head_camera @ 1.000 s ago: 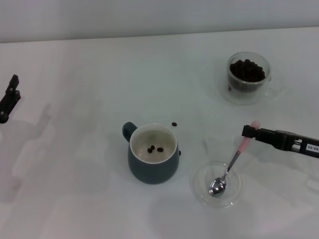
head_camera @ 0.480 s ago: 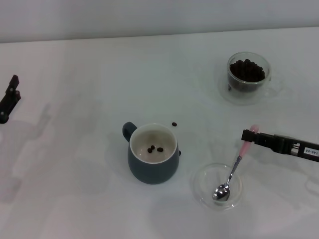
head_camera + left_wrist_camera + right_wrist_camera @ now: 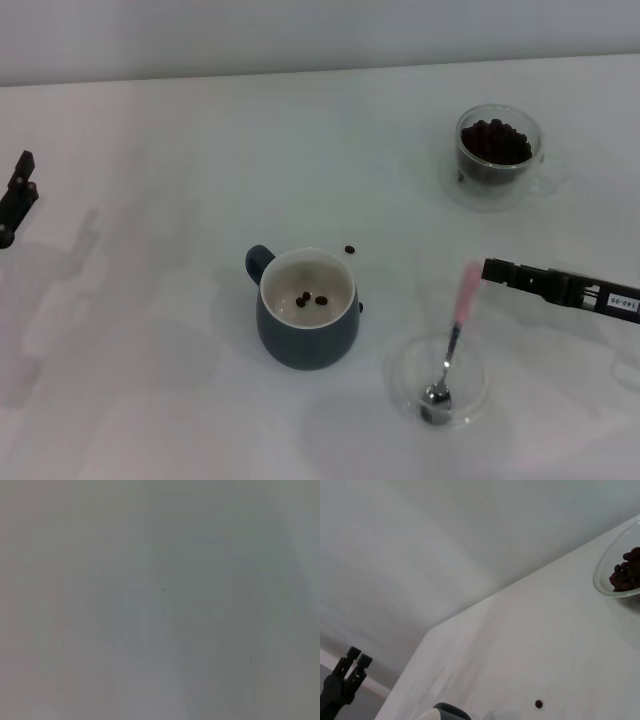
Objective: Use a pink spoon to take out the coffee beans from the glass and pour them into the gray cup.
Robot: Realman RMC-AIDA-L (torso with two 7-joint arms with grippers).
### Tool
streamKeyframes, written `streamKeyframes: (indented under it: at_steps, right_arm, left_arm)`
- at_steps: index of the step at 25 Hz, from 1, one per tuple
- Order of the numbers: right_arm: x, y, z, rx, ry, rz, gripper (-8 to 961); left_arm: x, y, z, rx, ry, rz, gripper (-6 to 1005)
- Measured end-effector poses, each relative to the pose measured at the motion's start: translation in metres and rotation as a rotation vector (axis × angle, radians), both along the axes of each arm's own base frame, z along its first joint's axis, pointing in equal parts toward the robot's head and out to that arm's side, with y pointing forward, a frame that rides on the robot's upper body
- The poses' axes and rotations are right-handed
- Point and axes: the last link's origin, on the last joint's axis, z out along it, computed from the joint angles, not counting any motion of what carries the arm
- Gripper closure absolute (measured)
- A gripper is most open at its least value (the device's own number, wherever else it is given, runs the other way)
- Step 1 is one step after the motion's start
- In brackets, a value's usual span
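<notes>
The pink spoon (image 3: 458,305) stands steeply with its metal bowl in a shallow clear dish (image 3: 393,372) and its pink handle end leaning free. My right gripper (image 3: 489,269) hovers just right of the handle, apart from it and holding nothing. The gray cup (image 3: 305,335) stands left of the dish with three coffee beans (image 3: 312,298) inside. The glass (image 3: 497,160) at the back right is full of coffee beans (image 3: 495,140); its rim also shows in the right wrist view (image 3: 607,587). My left gripper (image 3: 18,195) is parked at the far left.
A loose bean (image 3: 350,249) lies on the white table behind the cup and shows in the right wrist view (image 3: 538,703) too. Another bean (image 3: 360,307) lies against the cup's right side. The left wrist view shows only blank grey.
My right gripper has let go of the spoon. The handle has swung left, away from the fingers, and the spoon's bowl has slid lower in the dish. The left arm has not moved.
</notes>
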Motion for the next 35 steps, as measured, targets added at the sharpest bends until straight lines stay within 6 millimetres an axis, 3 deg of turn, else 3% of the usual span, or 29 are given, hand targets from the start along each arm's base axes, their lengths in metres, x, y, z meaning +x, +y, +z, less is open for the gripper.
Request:
streamKeyframes:
  at_steps: [8,13,23,35]
  right_arm:
    - [-0.001,0.001,0.002,0.012,0.007,0.002,696]
    - [0.000,0.013,0.019,0.084,-0.005,0.013,696]
    - [0.032,0.041,0.086,0.497,-0.173,-0.074,696]
    - [0.046,0.055,0.094,0.870,-0.394,-0.163,696]
  left_arm:
    - [-0.001,-0.001,0.000,0.001,0.000,0.003,249]
    - [-0.001,-0.002,0.001,0.003,0.001,0.004,249]
    - [-0.006,0.001,0.010,0.065,-0.034,0.043,250]
    - [-0.010,0.010,0.031,0.227,-0.089,0.108,249]
